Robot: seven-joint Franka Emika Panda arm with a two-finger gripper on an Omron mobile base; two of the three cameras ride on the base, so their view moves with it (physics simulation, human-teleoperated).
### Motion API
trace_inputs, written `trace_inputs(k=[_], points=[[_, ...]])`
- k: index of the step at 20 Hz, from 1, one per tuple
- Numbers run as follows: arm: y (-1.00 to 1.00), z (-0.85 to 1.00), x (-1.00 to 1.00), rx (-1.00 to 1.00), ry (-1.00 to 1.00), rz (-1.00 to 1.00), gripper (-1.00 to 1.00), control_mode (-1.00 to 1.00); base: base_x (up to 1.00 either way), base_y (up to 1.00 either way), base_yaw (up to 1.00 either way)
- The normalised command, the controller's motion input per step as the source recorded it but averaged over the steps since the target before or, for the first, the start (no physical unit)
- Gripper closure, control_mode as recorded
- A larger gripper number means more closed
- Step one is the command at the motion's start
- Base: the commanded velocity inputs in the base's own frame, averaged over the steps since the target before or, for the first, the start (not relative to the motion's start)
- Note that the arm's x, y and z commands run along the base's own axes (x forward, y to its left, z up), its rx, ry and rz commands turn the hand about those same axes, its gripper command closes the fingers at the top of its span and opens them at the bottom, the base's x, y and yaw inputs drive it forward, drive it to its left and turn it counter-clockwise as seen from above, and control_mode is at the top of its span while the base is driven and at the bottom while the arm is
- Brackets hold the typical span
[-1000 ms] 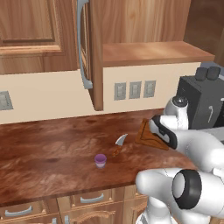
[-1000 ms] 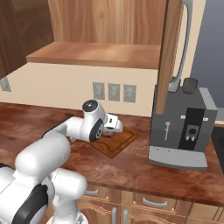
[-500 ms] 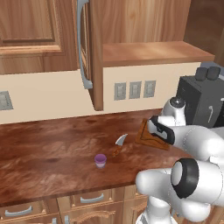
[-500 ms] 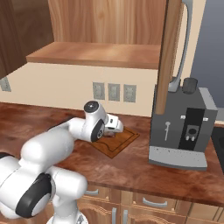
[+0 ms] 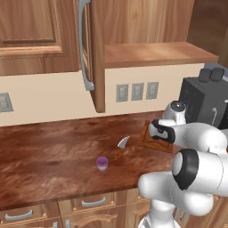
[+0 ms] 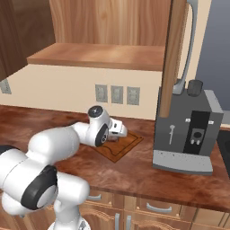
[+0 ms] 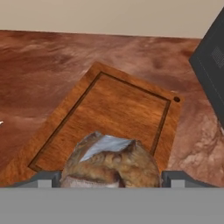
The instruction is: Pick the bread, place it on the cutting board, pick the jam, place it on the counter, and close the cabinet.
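- The gripper [image 7: 111,180] pinched the bread [image 7: 111,164] between its 2 fingers, over the cutting board [image 7: 118,109].
- The jam [image 5: 102,163] stood on the counter [image 5: 49,151], near a knife [image 5: 121,145].
- The cabinet [image 5: 91,53] door hung open.

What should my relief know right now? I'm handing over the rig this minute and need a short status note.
Gripper: the bread sits between its fingertips, over the cutting board; whether the bread touches the board cannot be told.
The jam stands on the counter, left of the knife.
The cabinet door is open.
Done: bread picked, jam on the counter.
Left: release the bread on the board, then close the cabinet.
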Motion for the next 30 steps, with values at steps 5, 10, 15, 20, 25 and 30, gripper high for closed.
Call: trace_inputs(k=[5, 10, 15, 20, 25, 30], points=[[0.0, -0.16, 0.09, 0.0, 0.0, 0.0, 1.0, -1.0, 0.0, 0.0, 0.0], [0.0, -0.11, 0.02, 0.0, 0.0, 0.0, 1.0, -1.0, 0.0, 0.0, 0.0], [0.0, -0.07, 0.0, 0.0, 0.0, 0.0, 1.0, -1.0, 0.0, 0.0, 0.0], [0.0, -0.05, 0.0, 0.0, 0.0, 0.0, 1.0, -1.0, 0.0, 0.0, 0.0], [0.0, -0.06, 0.0, 0.0, 0.0, 0.0, 1.0, -1.0, 0.0, 0.0, 0.0], [0.0, -0.16, 0.0, 0.0, 0.0, 0.0, 1.0, -1.0, 0.0, 0.0, 0.0]])
